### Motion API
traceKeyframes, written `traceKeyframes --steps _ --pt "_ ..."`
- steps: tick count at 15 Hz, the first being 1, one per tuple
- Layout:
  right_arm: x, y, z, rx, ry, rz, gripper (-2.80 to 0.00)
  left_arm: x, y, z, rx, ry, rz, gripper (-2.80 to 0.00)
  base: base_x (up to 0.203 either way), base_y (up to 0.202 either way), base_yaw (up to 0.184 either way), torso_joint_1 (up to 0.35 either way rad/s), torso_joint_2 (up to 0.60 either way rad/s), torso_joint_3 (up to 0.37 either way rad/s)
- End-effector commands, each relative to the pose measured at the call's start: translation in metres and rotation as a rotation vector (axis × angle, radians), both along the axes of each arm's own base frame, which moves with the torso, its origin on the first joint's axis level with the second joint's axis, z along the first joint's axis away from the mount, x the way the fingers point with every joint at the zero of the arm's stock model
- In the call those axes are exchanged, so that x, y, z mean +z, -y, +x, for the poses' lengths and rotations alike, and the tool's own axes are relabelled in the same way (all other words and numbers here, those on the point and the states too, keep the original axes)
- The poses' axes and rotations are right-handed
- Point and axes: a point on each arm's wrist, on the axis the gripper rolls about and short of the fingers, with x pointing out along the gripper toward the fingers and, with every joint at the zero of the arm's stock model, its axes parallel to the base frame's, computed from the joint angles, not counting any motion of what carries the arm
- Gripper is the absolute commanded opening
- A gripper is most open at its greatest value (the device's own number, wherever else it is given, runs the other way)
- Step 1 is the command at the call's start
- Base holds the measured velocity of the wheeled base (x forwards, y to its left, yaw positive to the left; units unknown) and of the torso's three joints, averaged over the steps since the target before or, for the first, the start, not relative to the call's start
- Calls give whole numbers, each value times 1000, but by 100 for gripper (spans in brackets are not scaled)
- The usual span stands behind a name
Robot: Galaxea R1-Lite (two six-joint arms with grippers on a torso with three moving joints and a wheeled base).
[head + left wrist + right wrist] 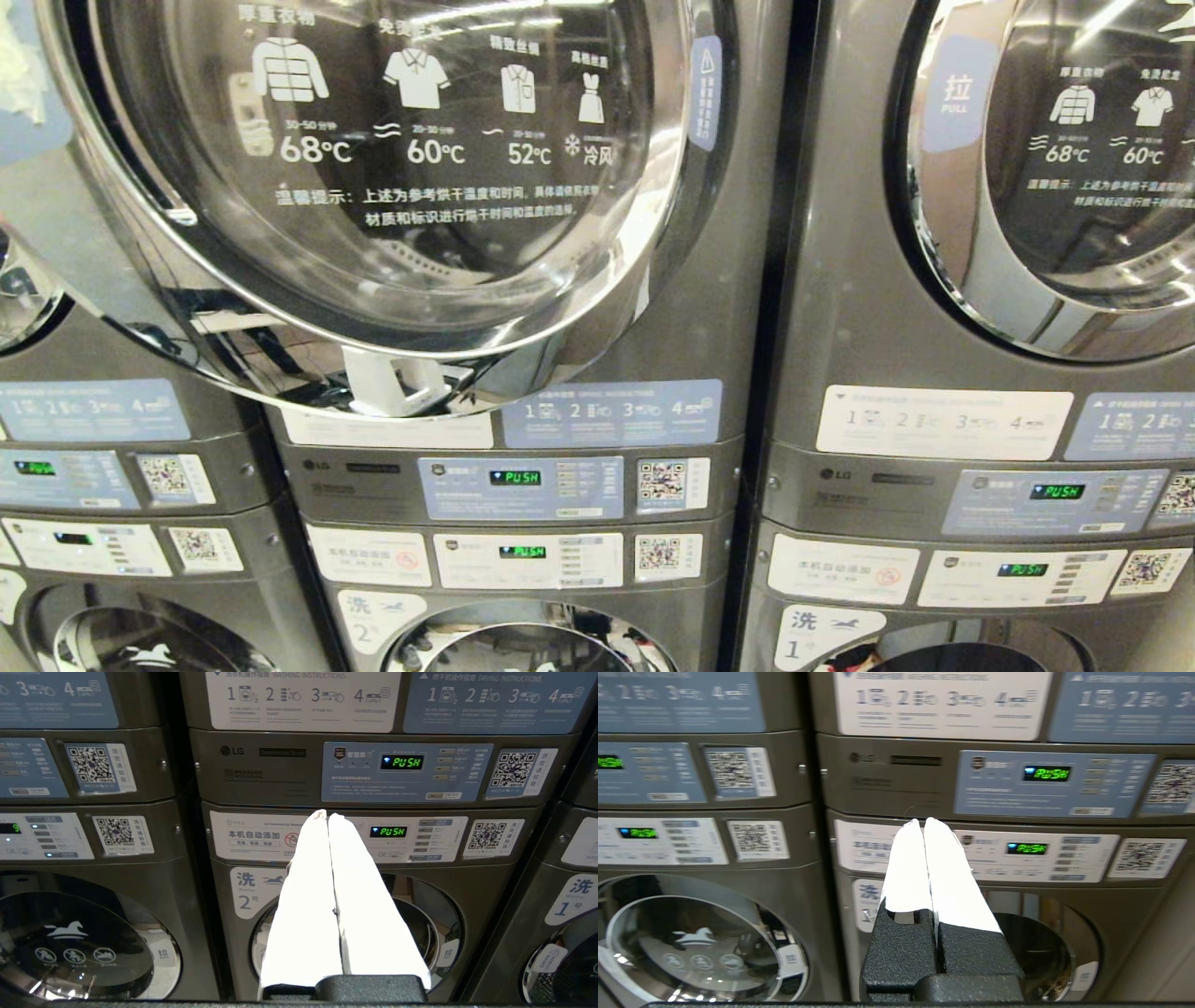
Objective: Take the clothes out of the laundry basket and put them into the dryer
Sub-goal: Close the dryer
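Nearest the head camera hangs the open dryer door [373,187], a round chrome-rimmed glass panel printed with garment icons and drying temperatures; it swings out to the left of its own machine, the middle dryer [691,308], and covers most of that machine's front; a white reflection shows in the door's lower rim. Right of the middle dryer stands a second dryer [840,280] with its door [1074,168] closed and a "PULL" label on the rim; a third grey machine [112,485] shows partly to the left. Below the middle dryer runs its blue control panel [521,487] with a green "PUSH" display [514,477]; under that is a washer panel [527,560] and the top of the washer door marked 2 [523,644].

Neither arm appears in the head view; no laundry basket or clothes show in any view, so their place relative to either claw cannot be told. Left gripper [323,814] points at the washer panel below the middle dryer, its white fingers [303,896] pressed together and holding nothing. Right gripper [923,821] faces the washer panel under the second dryer, white fingers [952,877] likewise closed tip to tip, empty.
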Motion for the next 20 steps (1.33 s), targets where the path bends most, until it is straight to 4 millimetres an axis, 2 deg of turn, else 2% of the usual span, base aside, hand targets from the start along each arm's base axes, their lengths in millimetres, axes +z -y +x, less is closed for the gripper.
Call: traceKeyframes --steps 1,6,7,8,10,11,13,15,17,18,20 --pt "0 0 0 -1 1 0 -280 0 0 0 0 1 0 -280 0 192 0 -1 3 2" --pt "0 0 0 -1 1 -1 -280 0 0 0 -5 2 19 -280 0 75 1 0 2 2" --pt "0 0 0 0 2 -1 -280 3 1 -1 -28 17 87 -280 0 0 0 0 0 0" --pt "0 0 0 -1 2 2 -280 15 2 -5 -85 60 111 -280 0 0 0 0 0 0" --pt "0 0 0 0 1 0 -280 65 6 -18 -263 185 142 -280 0 0 0 0 0 0" --pt "0 0 0 -1 1 0 -280 92 7 -17 -318 199 150 -280 0 0 0 0 0 0" --pt "0 0 0 -1 1 0 -280 148 8 -3 -381 204 154 -280 0 0 0 0 0 0" --pt "0 0 0 -2 1 0 -280 210 9 22 -415 232 153 -280 0 0 0 0 0 0" --pt "0 0 0 -1 1 0 -280 258 10 51 -432 262 136 -280 0 0 0 0 0 0" --pt "0 0 0 1 1 0 -280 277 10 68 -440 269 126 -280 0 0 0 0 0 0" --pt "0 0 0 -1 1 0 -280 298 11 89 -448 283 114 -280 0 0 0 0 0 0"
